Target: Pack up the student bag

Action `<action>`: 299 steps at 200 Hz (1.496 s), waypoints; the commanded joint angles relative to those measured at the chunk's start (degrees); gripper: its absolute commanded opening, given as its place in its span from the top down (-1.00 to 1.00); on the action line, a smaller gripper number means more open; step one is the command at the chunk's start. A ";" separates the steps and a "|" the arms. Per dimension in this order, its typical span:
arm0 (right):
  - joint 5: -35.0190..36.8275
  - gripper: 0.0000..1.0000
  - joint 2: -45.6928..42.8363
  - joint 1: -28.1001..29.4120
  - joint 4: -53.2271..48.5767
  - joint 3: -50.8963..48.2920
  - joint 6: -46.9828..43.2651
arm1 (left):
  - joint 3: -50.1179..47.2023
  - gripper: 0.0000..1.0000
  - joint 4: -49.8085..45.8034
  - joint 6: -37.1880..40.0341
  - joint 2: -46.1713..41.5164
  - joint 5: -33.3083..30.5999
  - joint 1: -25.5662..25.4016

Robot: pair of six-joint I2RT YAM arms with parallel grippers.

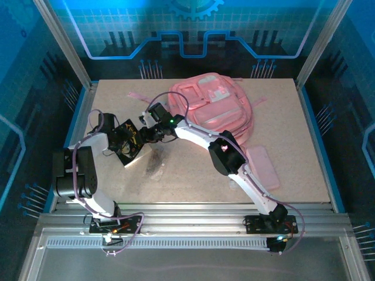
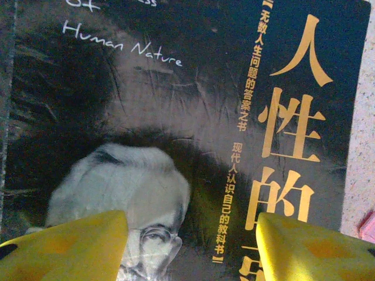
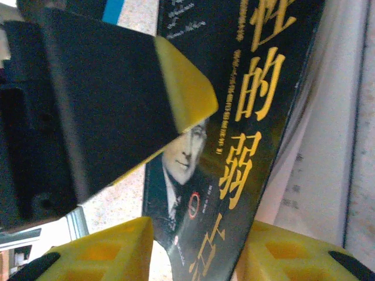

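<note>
The student bag [image 1: 218, 108], a big soft pink backpack, lies flat at the back centre of the table. Left of it, a black book [image 1: 133, 151] with gold Chinese lettering and a man's portrait is tilted up off the table between both grippers. My left gripper [image 2: 190, 219] faces the cover [image 2: 193, 117] with its yellow fingers apart and nothing between them. My right gripper [image 3: 199, 234] straddles the cover's edge [image 3: 258, 117]; a thin gap shows beside one finger. White pages [image 3: 328, 146] show behind the cover. One left fingertip [image 3: 181, 88] overlaps the portrait.
A flat pink pencil case [image 1: 262, 167] lies right of the right arm's elbow. The speckled tabletop [image 1: 193, 181] has bare room in front and at the far right. Metal frame posts and blue walls enclose the table.
</note>
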 commanded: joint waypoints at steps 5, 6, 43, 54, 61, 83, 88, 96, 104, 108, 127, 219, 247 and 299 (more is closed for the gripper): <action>3.27 0.30 -0.87 0.45 -4.61 -0.06 2.22 | -1.71 -0.22 -0.68 -0.61 0.51 1.29 -1.08; 3.44 0.31 -0.79 0.39 -4.89 0.16 2.31 | -1.71 -0.22 -0.77 -0.61 0.48 1.29 -1.13; 4.67 0.67 0.39 -0.62 -9.18 3.67 4.40 | -0.05 -0.28 -3.25 0.71 -2.30 1.00 -1.31; 4.57 0.79 -0.54 -1.16 -9.20 3.05 5.07 | 1.39 -0.33 -5.14 2.07 -3.70 0.32 -1.35; 4.79 0.85 -1.13 -1.36 -9.22 2.58 5.06 | 2.34 -0.36 -6.33 2.92 -4.65 -0.05 -1.28; 4.92 0.94 -2.87 -2.00 -9.42 1.97 5.45 | 5.36 -0.44 -9.96 5.05 -7.39 -0.97 -1.34; 4.65 0.99 -3.16 -2.13 -9.41 1.97 5.61 | 5.93 -0.46 -10.52 5.38 -7.89 -0.99 -1.34; 4.13 1.00 -3.60 -2.46 -9.27 2.05 5.85 | 6.58 -0.48 -11.26 5.64 -8.57 -0.91 -1.26; 3.55 1.00 -4.24 -2.49 -9.15 2.06 5.95 | 7.02 -0.51 -11.86 5.79 -9.21 -0.80 -1.13; 3.25 1.00 -4.63 -2.57 -9.08 1.98 5.99 | 7.15 -0.52 -12.13 5.75 -9.45 -0.71 -1.04; 1.25 1.00 -6.71 -3.14 -7.78 1.18 6.74 | 6.66 -0.57 -11.84 5.50 -10.43 -0.23 -0.23; -5.77 1.00 -14.99 -6.47 2.67 -5.94 15.50 | -13.10 -0.98 30.21 -13.31 -10.16 13.33 2.46; -5.08 1.00 -18.46 -8.17 2.12 -7.84 14.98 | -16.08 -0.98 42.07 -16.53 -8.00 13.83 0.52; -4.76 1.00 -25.45 -12.62 9.24 -20.28 17.71 | -15.27 -0.97 57.14 -22.58 2.04 14.79 -5.43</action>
